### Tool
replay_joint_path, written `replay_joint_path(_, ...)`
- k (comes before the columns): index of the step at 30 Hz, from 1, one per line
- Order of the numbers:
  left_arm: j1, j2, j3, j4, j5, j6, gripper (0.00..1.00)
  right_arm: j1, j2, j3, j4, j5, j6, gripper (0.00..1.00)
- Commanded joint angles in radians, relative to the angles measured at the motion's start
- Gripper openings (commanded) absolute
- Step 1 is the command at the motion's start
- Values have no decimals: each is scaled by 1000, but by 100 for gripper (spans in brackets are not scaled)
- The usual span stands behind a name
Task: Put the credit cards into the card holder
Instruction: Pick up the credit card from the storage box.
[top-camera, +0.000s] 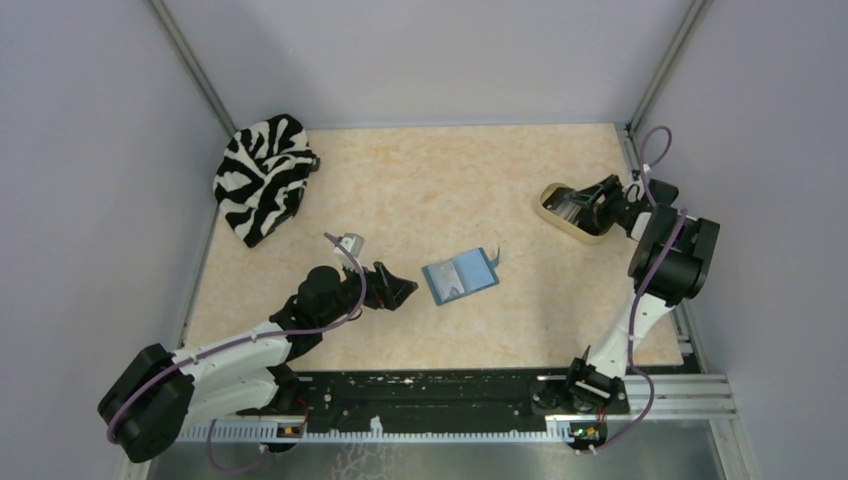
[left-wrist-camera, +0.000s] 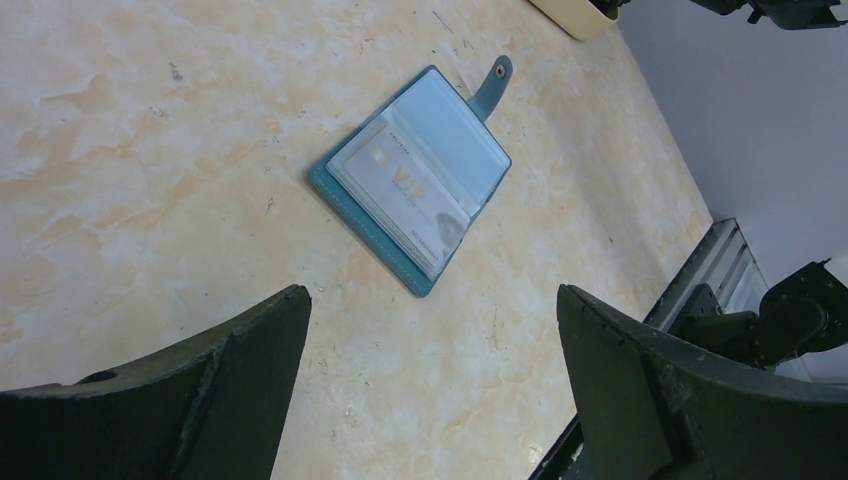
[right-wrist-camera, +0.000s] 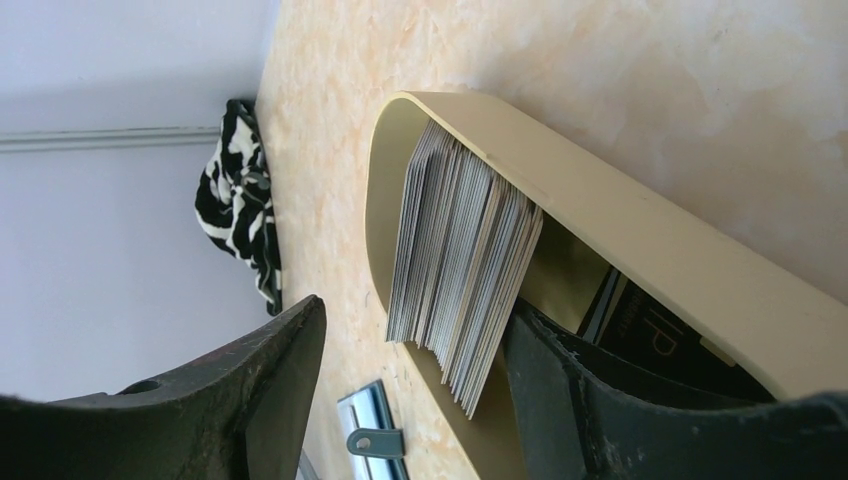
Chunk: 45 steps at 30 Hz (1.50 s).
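Right tool (right-wrist-camera: 415, 320) straddles credit cards (right-wrist-camera: 455, 250) in tray (right-wrist-camera: 660, 250) | card holder (left-wrist-camera: 420, 175) open

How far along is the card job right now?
Done: the card holder lies open, one pale card in a pocket. In hand: the open right gripper straddles the card stack in the beige tray, nothing gripped. Remaining: that whole stack. The left gripper hovers open beside the holder.

The left arm (top-camera: 240, 352) and the right arm (top-camera: 638, 322) had white links and round black joint housings. A purple cable (top-camera: 643, 150) looped along each one. The left hand (left-wrist-camera: 430, 292) was dull black, its 2 broad fingers (left-wrist-camera: 690, 390) edged with small studs.
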Motion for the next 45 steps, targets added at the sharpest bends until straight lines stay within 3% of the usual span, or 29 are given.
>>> replay_joint_path(1,3,-15,10,27,11,-8,98,1,-20,3,14,-8,-2,64)
replay_joint_path(23,3,-31,4,13,3,-3,98,-73,-92,-8,-48,-25,-31,54)
replay_joint_path(32,3,-56,-10,3,-5,-5,98,-92,-100,3,-124,10,-88,44)
replay_joint_path(39,3,-61,-11,0,-8,-5,98,-106,-105,7,-153,15,-106,41)
replay_joint_path(45,3,-60,-11,1,-6,-5,98,-108,-99,26,-224,61,-153,30)
